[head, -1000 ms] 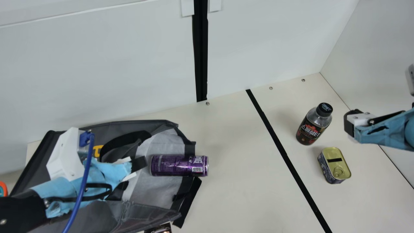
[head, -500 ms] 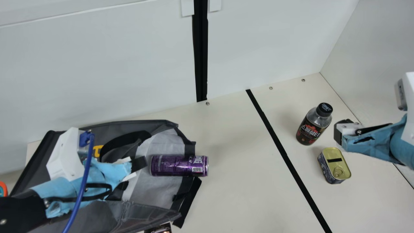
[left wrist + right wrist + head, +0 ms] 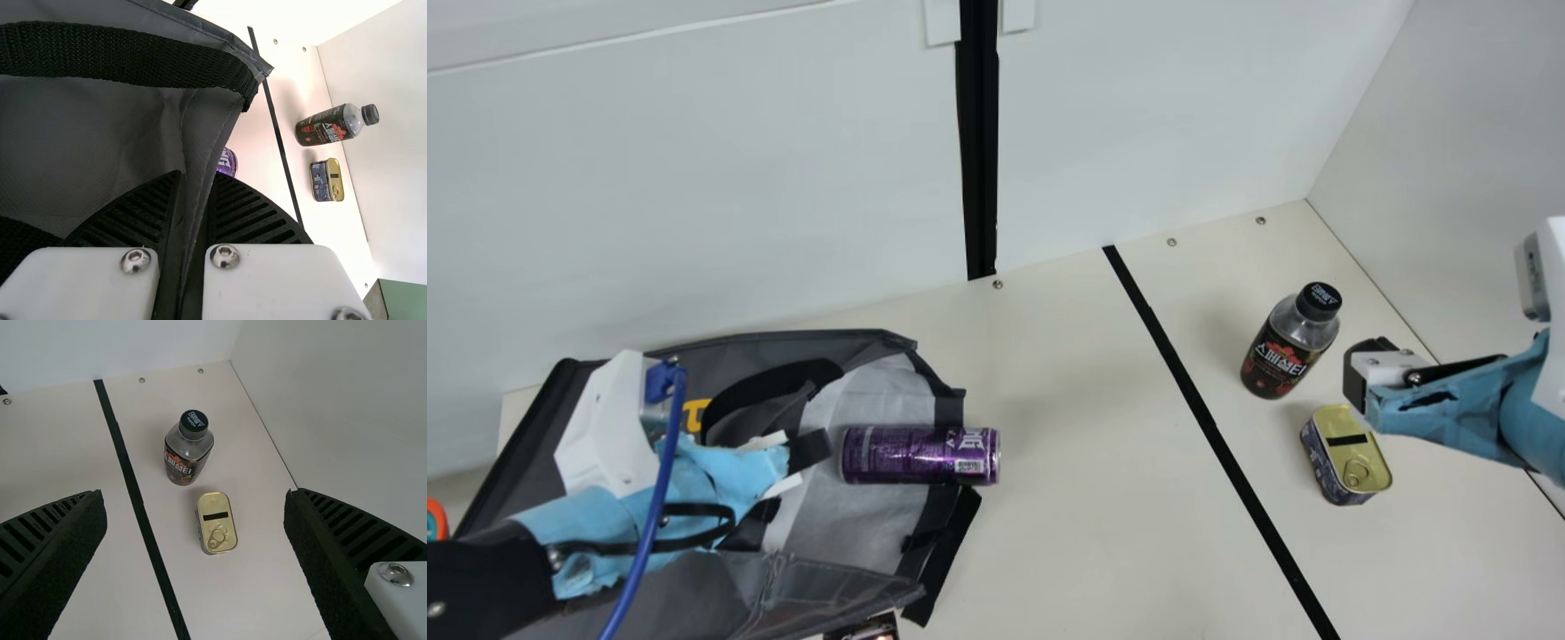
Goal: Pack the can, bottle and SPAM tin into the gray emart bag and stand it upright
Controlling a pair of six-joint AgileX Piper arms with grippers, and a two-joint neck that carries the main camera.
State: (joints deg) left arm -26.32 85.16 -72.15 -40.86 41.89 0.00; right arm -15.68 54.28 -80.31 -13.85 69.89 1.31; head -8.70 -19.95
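Left pincer (image 3: 800, 460) pinching gray bag (image 3: 845, 582), right pincer (image 3: 1359, 375) spread, bottle (image 3: 1303, 324) with printed label (image 3: 1276, 360)

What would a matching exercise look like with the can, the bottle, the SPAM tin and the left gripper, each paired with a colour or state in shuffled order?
Column 1
1. Can
2. Bottle
3. SPAM tin
4. Left gripper

Column 2
A. Gold on top
B. Closed on the gray emart bag
C. Purple, lying on its side
D. Black-capped and upright

Right pairs: 1-C, 2-D, 3-A, 4-B
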